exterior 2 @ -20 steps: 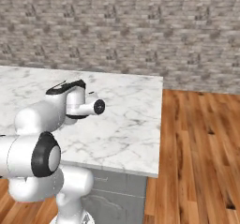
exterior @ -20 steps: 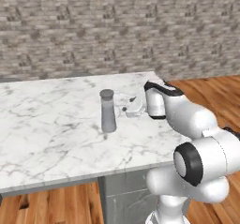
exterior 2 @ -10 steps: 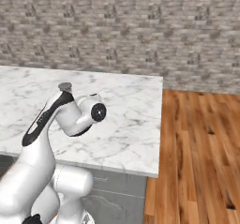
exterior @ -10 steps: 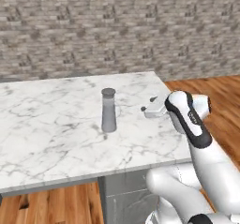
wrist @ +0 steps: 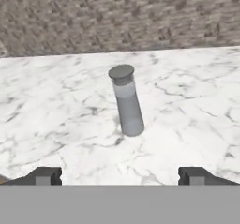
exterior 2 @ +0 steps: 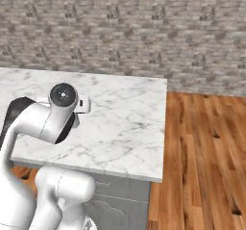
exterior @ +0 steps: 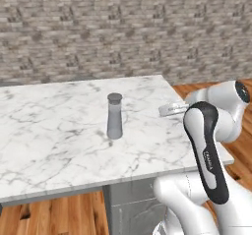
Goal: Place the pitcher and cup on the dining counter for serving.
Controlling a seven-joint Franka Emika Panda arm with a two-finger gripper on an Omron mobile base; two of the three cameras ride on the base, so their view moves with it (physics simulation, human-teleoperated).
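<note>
Pitcher: tall slim grey translucent cylinder with a narrower neck and a flat round grey lid [exterior: 114, 116], upright on its own at the centre of the left base frame; in the hand view it leans slightly, which is likely the camera's tilt
Desk: large white slab of grey-veined marble [exterior: 49, 131] on a plain grey base, spanning the left and middle of the left base frame; the pitcher stands on it, back from the near edge
Tool: two-finger tool [wrist: 120, 176] with its dark tips spread wide at the lower left and lower right of the hand frame, nothing between them; it is apart from the pitcher, facing it from the near side
Arm: white arm with dark joints [exterior: 206, 150] folded at the lower right of the left base frame, off the desk's right corner
Surroundings: grey stone-brick wall [exterior: 123, 27] across the top, wooden plank floor [exterior 2: 202, 157] at the right of the right base frame
Step in hand: pitcher looks delivered and let go; the small green cup is next, so the job seems about half done
Doing it well: pull the tool clear of the pitcher's tall body before swinging, since it would tip easily; leave room beside it on the desk for the cup
</note>
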